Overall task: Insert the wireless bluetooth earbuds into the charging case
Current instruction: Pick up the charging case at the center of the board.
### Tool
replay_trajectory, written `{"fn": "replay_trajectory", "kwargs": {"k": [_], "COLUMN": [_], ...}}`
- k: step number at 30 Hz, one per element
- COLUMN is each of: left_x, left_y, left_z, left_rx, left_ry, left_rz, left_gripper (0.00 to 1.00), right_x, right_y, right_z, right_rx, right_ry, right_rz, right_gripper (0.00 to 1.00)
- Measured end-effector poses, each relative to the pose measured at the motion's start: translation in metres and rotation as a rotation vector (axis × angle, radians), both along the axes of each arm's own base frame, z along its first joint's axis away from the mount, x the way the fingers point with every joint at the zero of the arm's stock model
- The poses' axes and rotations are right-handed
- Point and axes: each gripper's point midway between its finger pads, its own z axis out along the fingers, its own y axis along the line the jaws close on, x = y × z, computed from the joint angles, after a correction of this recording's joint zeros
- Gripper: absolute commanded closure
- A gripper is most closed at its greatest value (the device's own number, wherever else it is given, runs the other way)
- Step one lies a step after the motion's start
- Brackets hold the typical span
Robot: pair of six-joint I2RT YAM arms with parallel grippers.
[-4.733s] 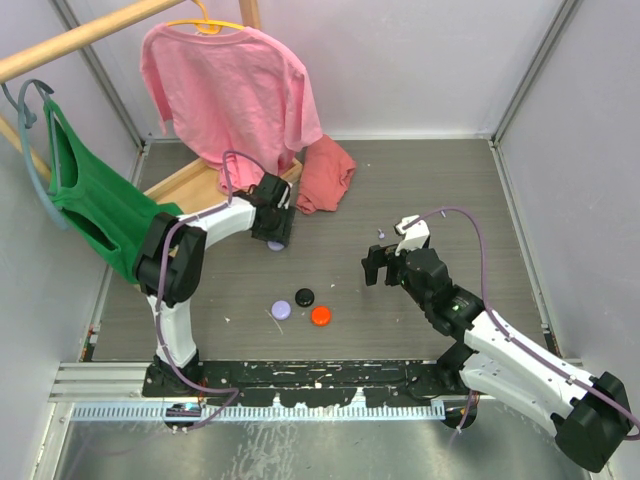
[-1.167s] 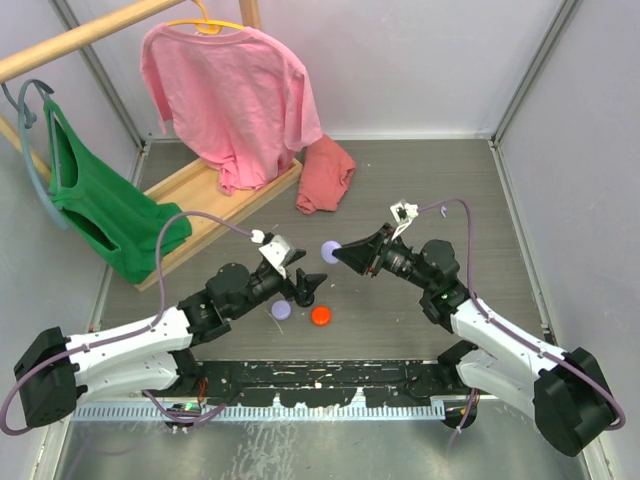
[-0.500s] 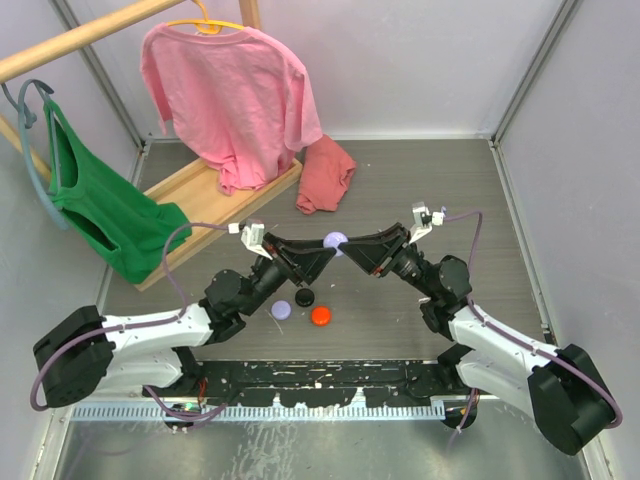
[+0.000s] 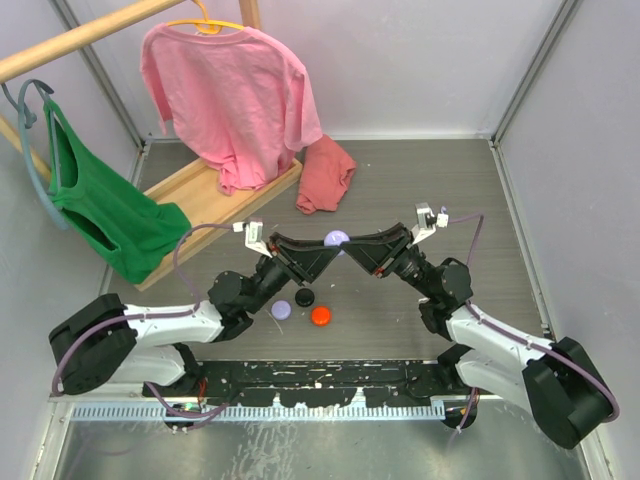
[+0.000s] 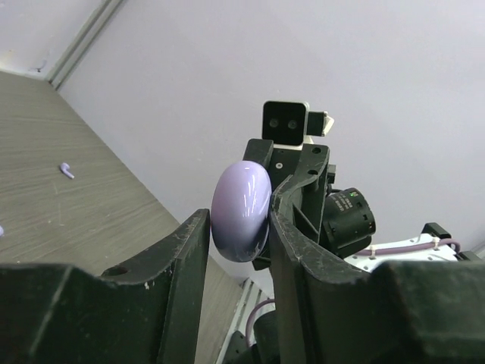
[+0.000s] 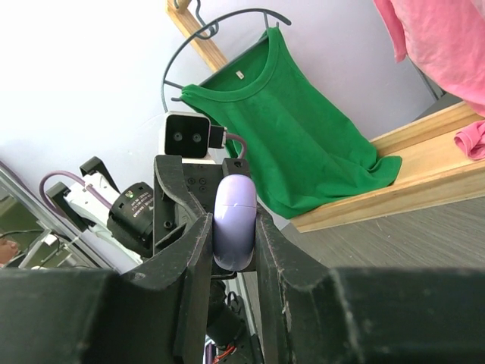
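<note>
The lavender charging case (image 4: 336,239) hangs above the table's middle, closed, between both grippers, which meet tip to tip. My right gripper (image 6: 234,227) is shut on it, a finger pressed to each flat side. My left gripper (image 5: 239,227) comes from the opposite side with its fingers closed in against the case (image 5: 241,208). One lavender earbud (image 5: 67,171) lies on the table to the right of the case. No other earbud shows clearly.
Three round pucks lie below the grippers: lavender (image 4: 281,309), black (image 4: 304,297), orange-red (image 4: 321,316). A pink shirt (image 4: 235,95) and a green top (image 4: 100,215) hang on a wooden rack (image 4: 200,190) at back left. A crumpled pink cloth (image 4: 326,175) lies beside it.
My left arm swung in from the table to meet the right gripper. Its jaws narrowed around the case. The right gripper closed on the case and lifted.
</note>
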Motion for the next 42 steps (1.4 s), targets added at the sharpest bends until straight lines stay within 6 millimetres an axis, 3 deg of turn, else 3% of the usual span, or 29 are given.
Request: {"fn": "replay_trajectory", "kwargs": {"k": [5,10,13,22,27,34,42], "left_x": [-0.004,-0.006,-0.008,-0.017,-0.026,-0.046,-0.060], "left_y": [-0.003,-0.004,-0.003,0.012,0.018,0.027,0.041], "left_z": [0.002,0.005,0.008,-0.002,-0.004,-0.029,-0.047], "left_rx": [-0.033,-0.047,-0.053,0.023,0.142,0.393,0.566], "left_ry": [-0.004,-0.013,-0.027,-0.093,-0.188,-0.344,-0.498], "left_rz": [-0.032,-0.048,-0.054,-0.023,-0.020,-0.061,-0.089], "left_gripper": [0.68,0.91,1.00,1.00,1.00,1.00,1.00], "right_x": [-0.001,-0.003,-0.005,-0.011,-0.014,-0.017,-0.024], "right_y": [-0.001,-0.001,-0.001,0.003,0.002,0.010,0.016], "right_z": [0.004,0.007,0.009,-0.008,-0.006,0.000,-0.008], "right_rx": [0.020,0.038,0.045,-0.071,-0.159,-0.314,-0.486], "right_ry": [-0.010,-0.014,-0.024,-0.029,-0.087,-0.161,-0.236], "right_rz": [0.007,0.018,0.025,0.030,0.004,0.045,0.129], "right_gripper": [0.88,0.83,0.72,0.43,0.35,0.24,0.21]}}
